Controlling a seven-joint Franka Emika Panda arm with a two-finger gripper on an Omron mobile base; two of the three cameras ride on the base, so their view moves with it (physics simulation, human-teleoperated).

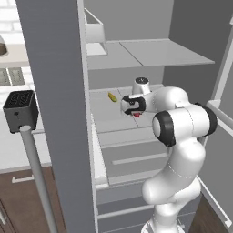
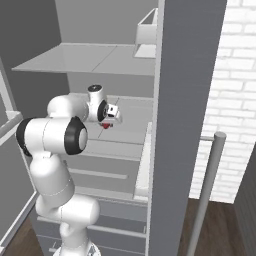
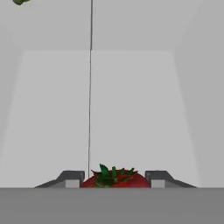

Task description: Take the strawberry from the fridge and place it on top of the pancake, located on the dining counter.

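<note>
The strawberry (image 3: 114, 178) is seen sitting right between the fingertips (image 3: 72, 178) of the gripper (image 3: 114, 180), partly closed around it. Actual contact can't be confirmed. The berry is parked on a middle shelf (image 1: 116, 116) inside the fridge (image 1: 54, 91).

Two base views flank arm from behind, both facing open fridge (image 1: 136, 54) shelves; hand view close, low along shelf.

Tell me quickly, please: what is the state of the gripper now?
Gripper: the jaws stand on either side of the strawberry on the fridge shelf; whether they already grip it cannot be told.
</note>
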